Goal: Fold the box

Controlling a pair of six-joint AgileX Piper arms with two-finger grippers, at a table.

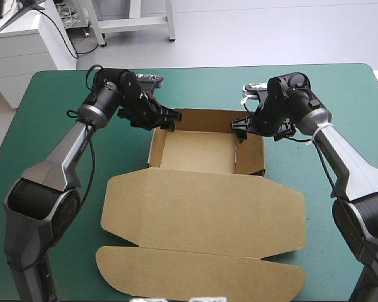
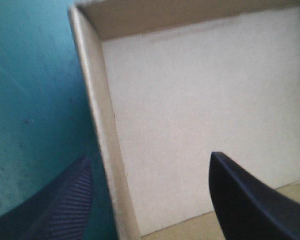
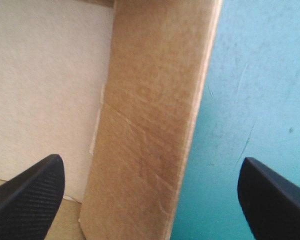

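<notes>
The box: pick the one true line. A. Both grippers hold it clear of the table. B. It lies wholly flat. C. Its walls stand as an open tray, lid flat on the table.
C: the high view shows the box with raised walls around an open tray and its lid flat on the teal-green table.

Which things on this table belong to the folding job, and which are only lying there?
Belong to the job:
- the box, an open tray with its lid flat
- the left hand, open, one finger on each side of the tray's left wall
- the right hand, open, likewise at the right wall

Only lying there:
- the teal-green cover under the box
</notes>
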